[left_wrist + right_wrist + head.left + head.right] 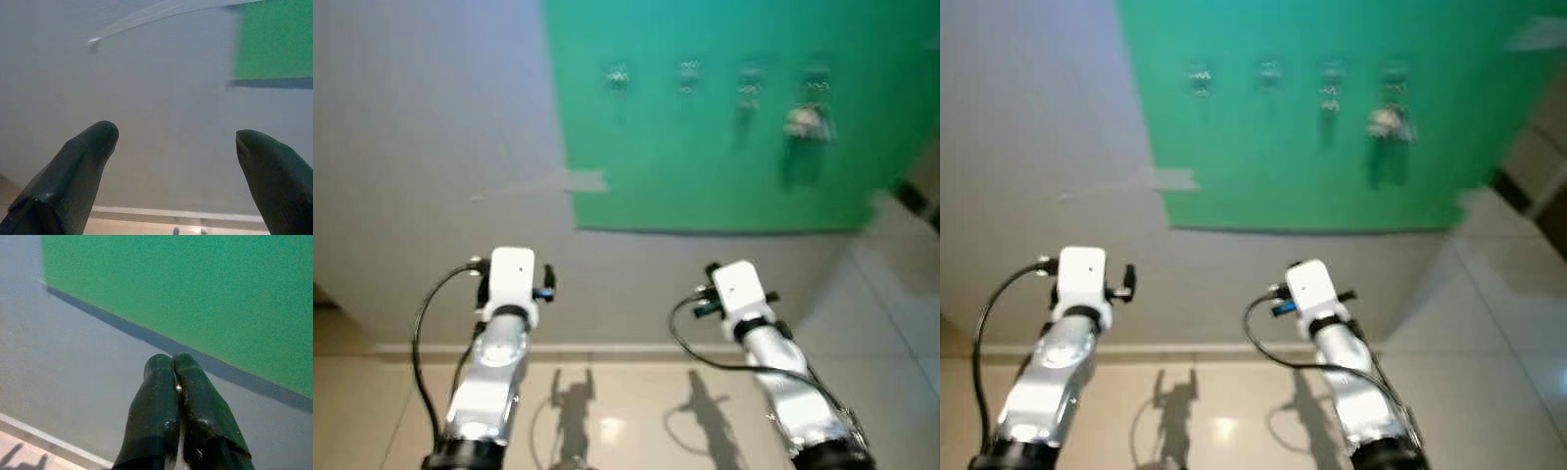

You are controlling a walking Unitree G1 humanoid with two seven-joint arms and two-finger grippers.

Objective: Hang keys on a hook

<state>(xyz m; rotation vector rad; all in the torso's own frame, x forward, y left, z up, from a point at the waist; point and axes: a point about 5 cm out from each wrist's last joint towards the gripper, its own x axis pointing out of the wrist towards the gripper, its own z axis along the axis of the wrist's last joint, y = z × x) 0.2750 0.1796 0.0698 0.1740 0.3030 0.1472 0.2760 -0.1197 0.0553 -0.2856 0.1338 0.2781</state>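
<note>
From the head views you see a green board [724, 117] on the grey wall, four hooks in a row near its top edge — the keys [806, 121] hang on the rightmost hook [817, 86]. Both arms are raised below the board.

Left wrist view: your left gripper [176, 147] is spread wide, holding nothing.

Right wrist view: your right gripper [174, 363] is clenched, fingertips pressed together — pointing at the board's lower edge.

Keys [1386, 121] on far-right hook of green board [1332, 186]; both arms raised.
</note>
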